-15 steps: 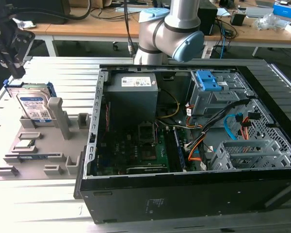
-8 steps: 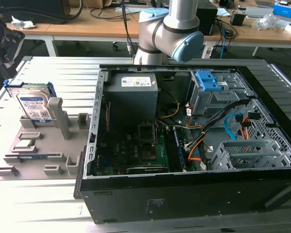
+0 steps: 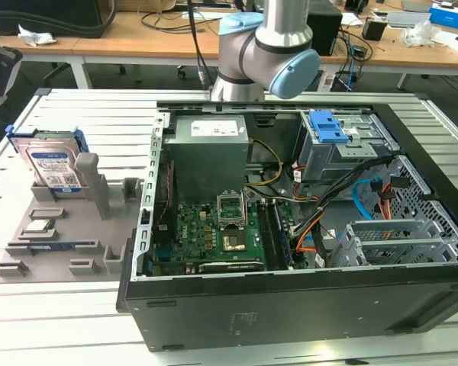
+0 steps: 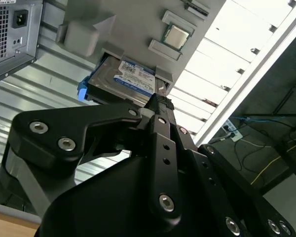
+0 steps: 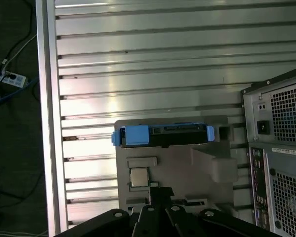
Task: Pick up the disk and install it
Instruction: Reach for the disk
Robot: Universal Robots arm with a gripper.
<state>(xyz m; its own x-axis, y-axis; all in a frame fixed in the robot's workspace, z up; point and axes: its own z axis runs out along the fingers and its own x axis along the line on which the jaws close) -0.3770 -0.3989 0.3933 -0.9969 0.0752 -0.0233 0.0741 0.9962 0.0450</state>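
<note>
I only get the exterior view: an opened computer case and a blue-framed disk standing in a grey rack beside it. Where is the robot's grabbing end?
Observer: In the first wrist view the gripper hangs above the grey rack, apart from the disk.
Visitor: What does the disk's top look like?
Observer: It's a narrow edge with a wide blue tab at one end.
Visitor: And the back of the case?
Observer: Its rear panel has a power socket and vent grilles.
</note>
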